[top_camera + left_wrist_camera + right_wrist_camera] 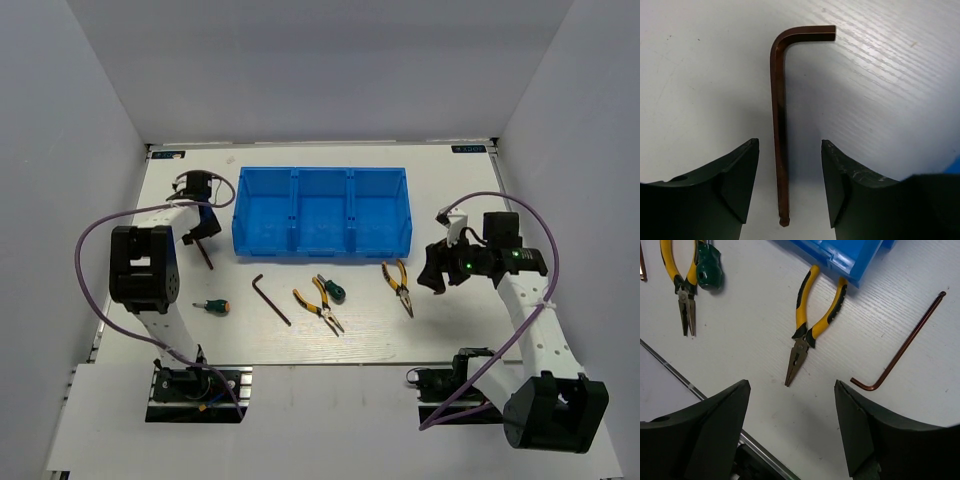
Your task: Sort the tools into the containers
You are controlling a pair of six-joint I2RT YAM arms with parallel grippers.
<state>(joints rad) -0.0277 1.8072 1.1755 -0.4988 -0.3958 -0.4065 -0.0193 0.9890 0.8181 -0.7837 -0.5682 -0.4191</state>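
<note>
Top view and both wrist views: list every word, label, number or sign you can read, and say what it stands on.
Too small to read: left sticker on the table, far edge.
Too small to read: right sticker, same edge.
No text shows on the bin, hex key or pliers.
</note>
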